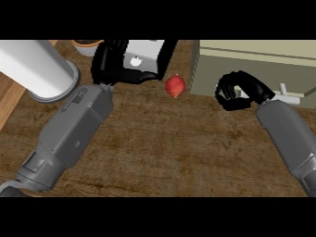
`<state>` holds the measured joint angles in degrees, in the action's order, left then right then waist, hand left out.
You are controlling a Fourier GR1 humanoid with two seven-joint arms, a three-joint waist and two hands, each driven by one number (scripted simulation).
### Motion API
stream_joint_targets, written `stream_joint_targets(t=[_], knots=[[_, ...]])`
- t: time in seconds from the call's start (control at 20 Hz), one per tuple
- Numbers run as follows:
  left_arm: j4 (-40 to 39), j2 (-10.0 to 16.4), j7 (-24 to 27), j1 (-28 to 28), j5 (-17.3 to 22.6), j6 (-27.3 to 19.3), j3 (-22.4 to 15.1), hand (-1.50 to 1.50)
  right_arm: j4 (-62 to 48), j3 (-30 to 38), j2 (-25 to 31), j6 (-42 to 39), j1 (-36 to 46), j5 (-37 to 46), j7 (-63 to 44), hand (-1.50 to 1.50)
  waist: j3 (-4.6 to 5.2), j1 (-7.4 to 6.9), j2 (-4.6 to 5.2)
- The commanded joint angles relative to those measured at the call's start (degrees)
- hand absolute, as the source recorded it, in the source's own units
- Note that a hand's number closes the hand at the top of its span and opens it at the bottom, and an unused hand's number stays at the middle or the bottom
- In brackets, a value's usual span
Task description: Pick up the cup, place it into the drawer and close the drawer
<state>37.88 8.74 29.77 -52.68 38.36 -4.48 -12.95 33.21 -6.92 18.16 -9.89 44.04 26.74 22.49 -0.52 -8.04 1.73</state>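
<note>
While the white cup [148,49] is grasped by the fingers of the left hand [112,65] at the far side of the tabletop [180,139], a red oval thing [175,86] is seen just beside it, between that hand and the drawer unit [269,69]. The right hand [237,95] is loosely curled near the white handle [290,96]. A white cylinder [34,67] is seen at left. One small pale mark by the cup cannot be read.

The counter [174,148] looks like rough-grained brown wood. My left hand [116,65] and right hand [237,92] are glossy black; the cup [148,52] looks smooth white, the drawer [256,74] matt beige.
</note>
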Motion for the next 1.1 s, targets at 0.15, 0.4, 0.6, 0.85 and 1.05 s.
stream_joint_targets(t=[0.15, 0.4, 0.6, 0.85, 1.05], knots=[[2.5, 2.3, -0.8, 2.8, -0.3, 2.5, -0.8, -1.5, -5.9, 7.0, 5.3, 0.5, 9.9, -3.3, -1.8, 1.5, 0.23, -2.6, 0.69], [3.8, 2.2, -1.4, 3.6, 0.0, 4.0, -1.2, -1.5, -4.9, 7.8, 6.1, -0.1, 10.5, -4.4, -2.6, 1.5, 0.25, -3.32, 0.88], [4.4, 2.4, -1.1, 5.1, 0.3, 5.1, -1.2, -1.5, -3.7, 8.7, 8.6, -4.1, 10.9, -6.1, -1.7, 1.5, 0.34, -3.98, 0.98], [5.6, 2.7, -2.1, 4.9, 1.0, 5.3, -0.9, -1.5, -2.6, 9.5, 9.2, -5.3, 10.0, -7.6, -2.3, 1.5, 0.32, -4.79, 0.85], [5.7, 3.6, -2.0, 6.4, 0.7, 6.4, -1.1, -1.5, -1.9, 9.5, 10.0, -6.8, 8.8, -8.1, -2.1, 1.5, 0.31, -5.13, 1.18]])
